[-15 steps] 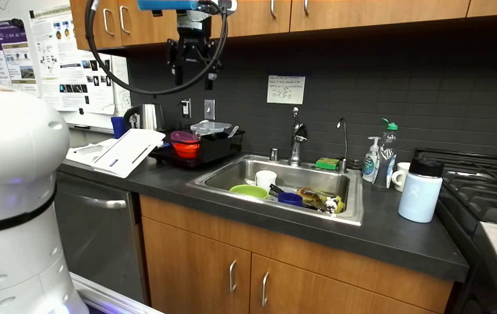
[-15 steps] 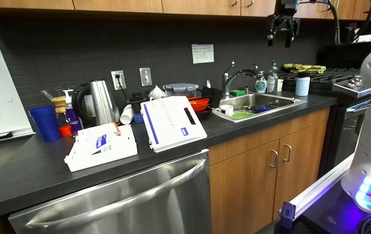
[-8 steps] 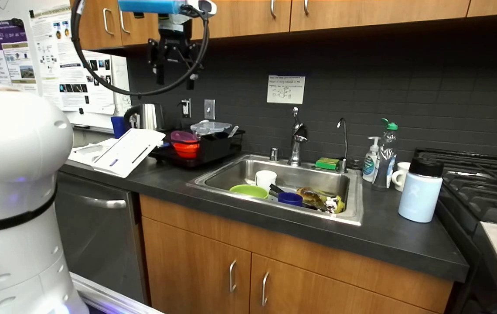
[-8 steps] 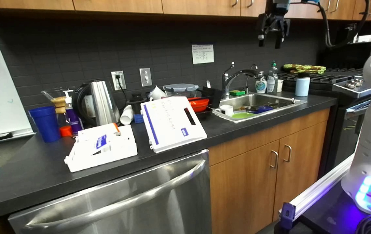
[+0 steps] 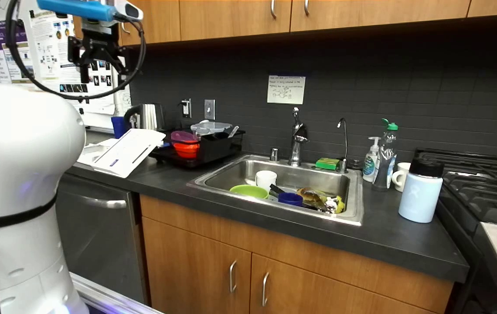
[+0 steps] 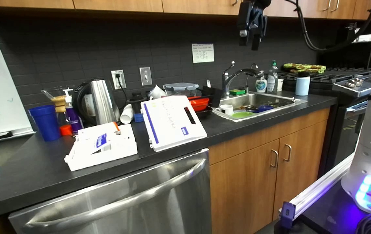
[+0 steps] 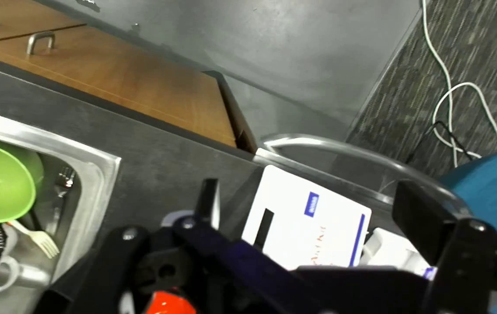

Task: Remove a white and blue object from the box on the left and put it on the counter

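Observation:
The box is an open white first-aid case on the counter [image 6: 26, 175]. In an exterior view its base [image 6: 114, 157] lies flat and its lid [image 6: 172, 126] leans to the right. A white and blue object [image 6: 101, 141], a white packet with a blue label, lies in the base. In the wrist view the lid [image 7: 340, 209] shows between the fingers; the base [image 7: 388, 246] is partly hidden by a finger, with only a bit of blue [image 7: 430, 273] showing. My gripper [image 5: 103, 77] is open and empty, high above the counter in both exterior views [image 6: 250, 41].
A kettle [image 6: 102, 102], a blue cup [image 6: 45, 123] and a purple pump bottle [image 6: 74, 117] stand behind the box. A dish rack [image 5: 218, 148] and the steel sink [image 5: 353, 196] with a tall faucet [image 5: 296, 135] lie beside it. Upper cabinets [image 5: 235, 17] overhang the counter.
My gripper has moved left in both exterior views, toward the box side, and has turned somewhat. It stays high and open. The box and its contents have not moved.

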Controlling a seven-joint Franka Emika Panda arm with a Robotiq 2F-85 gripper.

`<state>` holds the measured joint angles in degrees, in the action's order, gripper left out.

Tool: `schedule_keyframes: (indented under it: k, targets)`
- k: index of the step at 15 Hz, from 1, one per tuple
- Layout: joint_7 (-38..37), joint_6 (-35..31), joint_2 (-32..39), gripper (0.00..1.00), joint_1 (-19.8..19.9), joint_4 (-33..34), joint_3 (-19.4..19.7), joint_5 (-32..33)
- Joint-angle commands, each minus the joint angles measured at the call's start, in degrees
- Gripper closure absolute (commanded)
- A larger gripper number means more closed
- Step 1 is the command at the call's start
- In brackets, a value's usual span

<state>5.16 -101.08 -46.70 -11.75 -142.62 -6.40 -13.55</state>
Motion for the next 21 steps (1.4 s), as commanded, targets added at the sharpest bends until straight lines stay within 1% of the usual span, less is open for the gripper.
schedule_keyframes:
  k: [1,6,10,13,16,21]
  targets:
    - [1.5,-3.9,-1.8,0.0,-4.3,-2.5,-3.2,-3.5]
    - [-0.1,-17.9,3.0,0.0,-9.8,-5.7,-10.1,-7.0]
    - [-1.0,-25.8,7.9,0.0,-13.9,-7.2,-14.5,-7.1]
    - [-1.8,-29.9,11.7,0.0,-15.8,-7.7,-16.3,-5.9]
    - [-2.7,-33.6,16.0,0.0,-16.2,-7.9,-17.8,-4.1]
    - [-3.3,-38.8,21.9,0.0,-17.3,-6.2,-19.3,-1.0]
